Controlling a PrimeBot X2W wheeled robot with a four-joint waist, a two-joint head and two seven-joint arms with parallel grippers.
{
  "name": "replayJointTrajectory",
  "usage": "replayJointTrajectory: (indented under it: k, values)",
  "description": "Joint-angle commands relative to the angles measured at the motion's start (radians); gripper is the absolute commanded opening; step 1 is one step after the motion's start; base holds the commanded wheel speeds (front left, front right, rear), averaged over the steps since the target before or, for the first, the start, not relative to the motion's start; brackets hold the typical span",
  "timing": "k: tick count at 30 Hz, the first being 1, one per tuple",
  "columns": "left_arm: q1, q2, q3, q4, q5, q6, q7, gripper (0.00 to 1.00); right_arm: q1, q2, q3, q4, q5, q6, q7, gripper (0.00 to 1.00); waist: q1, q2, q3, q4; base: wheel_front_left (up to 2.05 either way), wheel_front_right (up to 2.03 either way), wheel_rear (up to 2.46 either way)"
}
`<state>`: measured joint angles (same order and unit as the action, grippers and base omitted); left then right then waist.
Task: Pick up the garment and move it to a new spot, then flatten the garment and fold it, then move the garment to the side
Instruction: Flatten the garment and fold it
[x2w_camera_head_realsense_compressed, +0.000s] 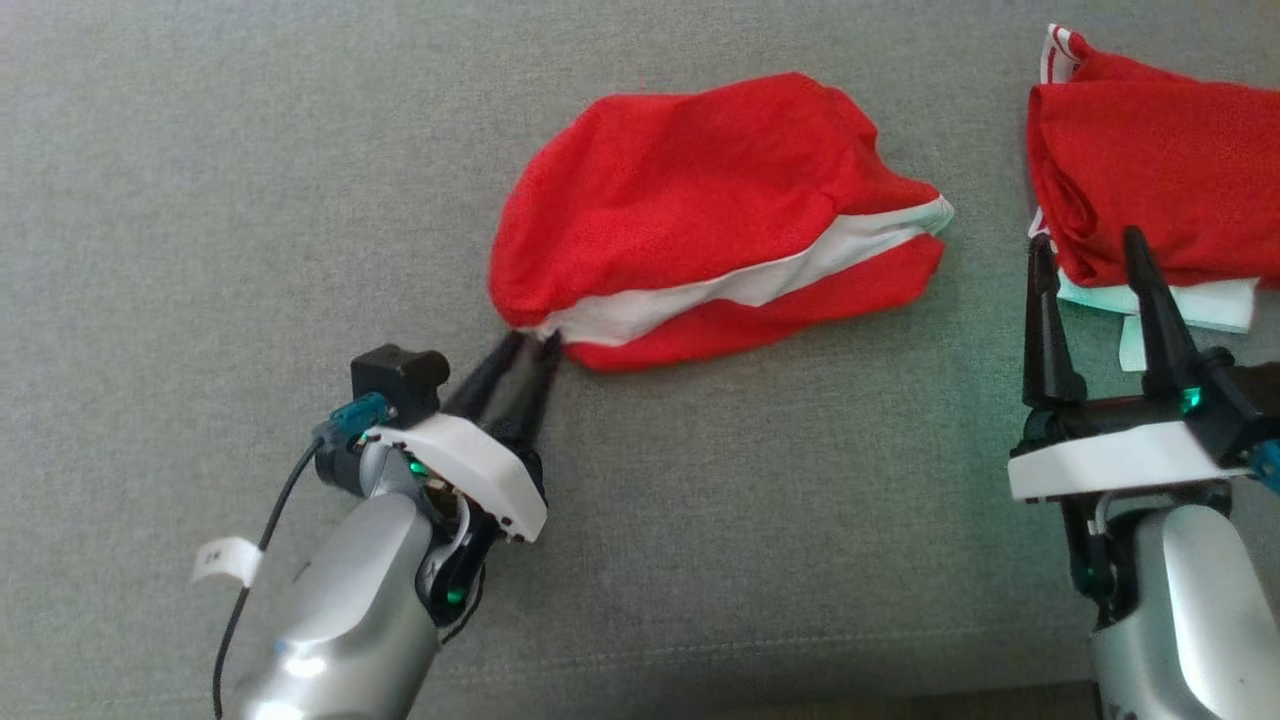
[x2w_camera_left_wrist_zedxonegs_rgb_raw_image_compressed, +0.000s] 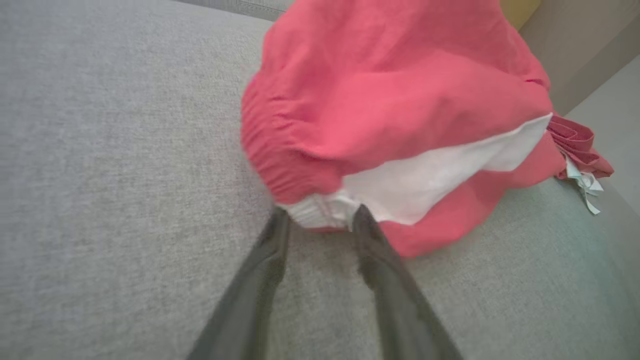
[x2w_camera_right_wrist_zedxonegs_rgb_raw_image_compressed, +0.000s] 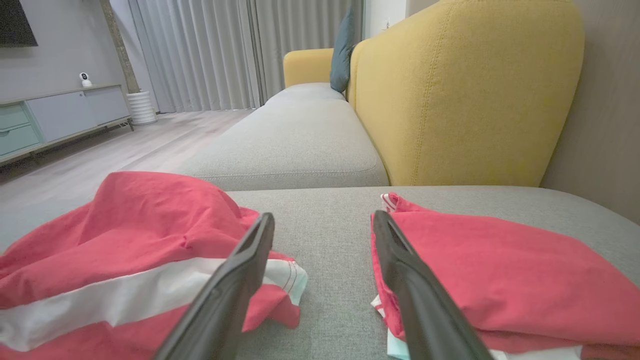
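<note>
left claw (x2w_camera_head_realsense_compressed: 535, 345) narrow at white edge of shorts (x2w_camera_head_realsense_compressed: 700, 190), grip unclear | right claw (x2w_camera_head_realsense_compressed: 1085, 250) wide at edge of pile (x2w_camera_head_realsense_compressed: 1160, 160) | cushion (x2w_camera_head_realsense_compressed: 200, 200) open leftward

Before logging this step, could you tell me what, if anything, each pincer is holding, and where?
Left pincer: tips straddle the red garment's white waistband; a firm hold cannot be told. Right pincer: open, nothing held.

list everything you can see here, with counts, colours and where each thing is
crumpled garment: 1, red with white band, middle of the seat
folded stack: 1, red over white, seat's right side
sofa seat: 1, grey, under both
backrest: 1, yellow, beyond the seat
cushion: 1, teal, sofa's far end
sideboard: 1, pale grey, far wall
left gripper: 1, dark fingers, tips at the crumpled garment's white band
right gripper: 1, dark fingers, open, at the stack's near edge
</note>
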<state>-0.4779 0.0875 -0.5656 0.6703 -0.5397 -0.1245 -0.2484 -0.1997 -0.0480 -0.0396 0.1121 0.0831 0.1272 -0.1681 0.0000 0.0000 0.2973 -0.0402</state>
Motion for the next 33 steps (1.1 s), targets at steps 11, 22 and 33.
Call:
replayJointTrajectory:
  k: [11, 22, 33]
  values:
    - [-0.003, 0.017, 0.074, -0.107, 0.044, -0.006, -0.013, 0.00, -0.015, -0.002, 0.006, -0.010, -0.017, 0.003, -0.001, 1.00, 0.0000, 0.0000, -0.021, 0.023, 0.00, 0.00, 0.00]
    - [0.029, 0.011, 0.111, -0.178, 0.105, -0.006, -0.013, 0.00, -0.077, -0.002, 0.007, 0.132, 0.025, 0.003, 0.066, 1.00, 0.0000, 0.0000, -0.018, 0.049, 0.00, 0.00, 0.00]
    - [0.033, 0.006, 0.106, -0.193, 0.128, -0.006, -0.013, 0.00, -0.212, -0.002, 0.062, 0.342, 0.125, 0.003, 0.145, 1.00, 0.0000, 0.0000, -0.001, 0.064, 0.00, 0.00, 0.00]
